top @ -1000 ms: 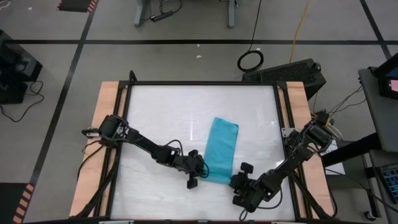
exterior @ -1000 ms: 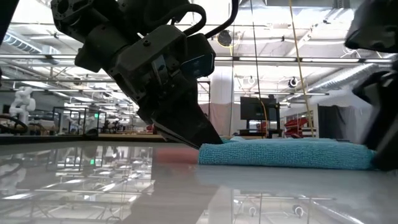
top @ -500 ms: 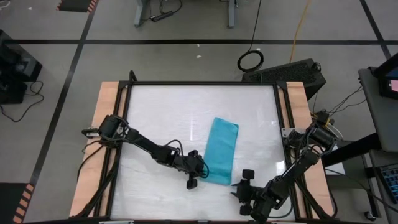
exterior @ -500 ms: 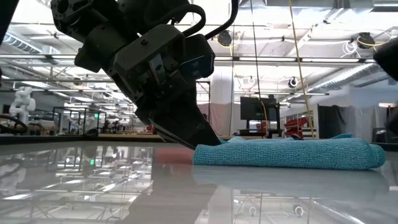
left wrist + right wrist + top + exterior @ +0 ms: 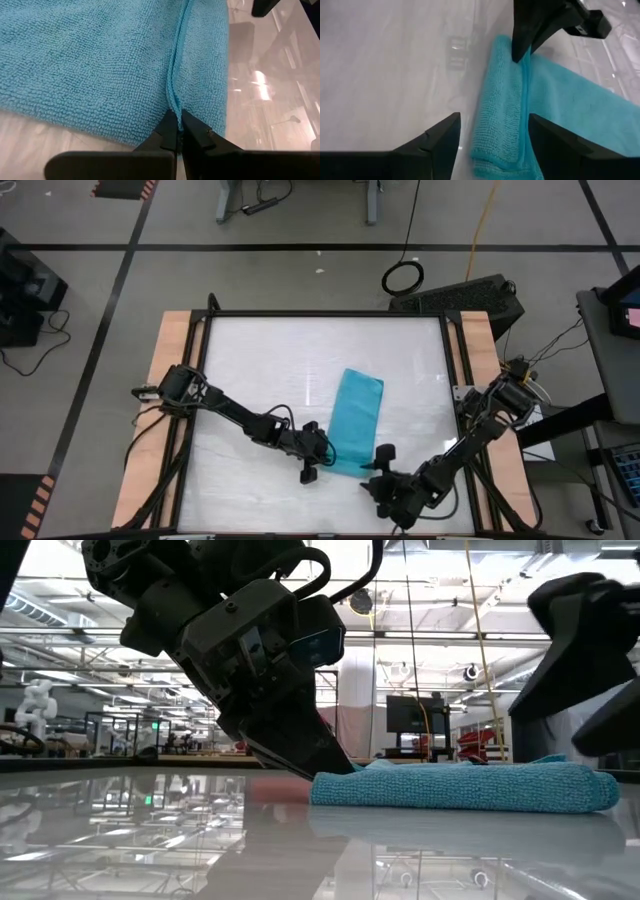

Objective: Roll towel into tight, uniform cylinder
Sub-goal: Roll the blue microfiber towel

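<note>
Now left gripper [image 5: 178,131] pinches the towel [image 5: 356,420]; right gripper [image 5: 492,132] gapes.

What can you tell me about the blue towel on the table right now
The towel is turquoise terry cloth, plain, folded into a long narrow strip lying flat and slightly slanted on the white table, near its middle. A hemmed edge runs along its top. The left tool is shut, pinching that hem at the near end. The right tool is open, at the same end, not gripping it.
</note>
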Robot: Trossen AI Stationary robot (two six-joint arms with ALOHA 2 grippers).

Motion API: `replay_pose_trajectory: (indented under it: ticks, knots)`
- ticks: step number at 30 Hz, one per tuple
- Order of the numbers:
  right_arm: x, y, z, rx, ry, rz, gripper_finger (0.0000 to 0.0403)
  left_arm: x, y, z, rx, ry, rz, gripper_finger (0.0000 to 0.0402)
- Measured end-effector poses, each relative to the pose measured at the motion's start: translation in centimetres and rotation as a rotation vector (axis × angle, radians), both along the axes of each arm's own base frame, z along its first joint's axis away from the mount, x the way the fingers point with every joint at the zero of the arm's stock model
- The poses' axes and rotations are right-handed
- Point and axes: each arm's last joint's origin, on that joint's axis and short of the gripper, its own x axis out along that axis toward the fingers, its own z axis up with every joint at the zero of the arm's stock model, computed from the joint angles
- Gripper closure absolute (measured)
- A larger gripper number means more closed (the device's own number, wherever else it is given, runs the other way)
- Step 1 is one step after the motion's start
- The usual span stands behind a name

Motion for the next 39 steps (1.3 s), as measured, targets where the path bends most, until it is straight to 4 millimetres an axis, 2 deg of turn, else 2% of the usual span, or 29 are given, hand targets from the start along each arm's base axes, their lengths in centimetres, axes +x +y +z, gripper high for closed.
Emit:
replay_pose_trajectory:
  ticks: [10, 16, 21, 26, 30, 35, 39]
  knots:
    - [0.2, 0.2, -3.1, 0.000, 0.065, -0.024, 0.0219, 0.1, 0.5, 0.0, -0.033, 0.012, -0.025, 0.0391]
    - [0.0, 0.1, -3.6, 0.024, 0.069, -0.083, 0.0243, 0.0, 0.5, 0.4, -0.015, 0.015, -0.061, 0.0385]
    - [-0.2, -0.1, -3.8, 0.071, 0.089, -0.134, 0.0284, -0.5, 0.8, 2.7, 0.064, -0.029, -0.090, 0.0331]
    - [-0.2, -0.1, -3.9, 0.098, 0.099, -0.152, 0.0351, -1.4, 0.9, 5.7, 0.176, -0.090, -0.153, 0.0258]
    - [-0.2, -0.1, -4.0, 0.102, 0.097, -0.156, 0.0395, -2.3, -0.4, 6.7, 0.330, -0.137, -0.250, 0.0226]
    - [-0.2, -0.1, -4.0, 0.116, 0.090, -0.166, 0.0392, -3.3, -3.4, 6.2, 0.528, -0.214, -0.460, 0.0221]
    - [-0.2, 0.0, -4.0, 0.122, 0.087, -0.164, 0.0399, -3.3, -4.4, 4.9, 0.657, -0.233, -0.530, 0.0221]
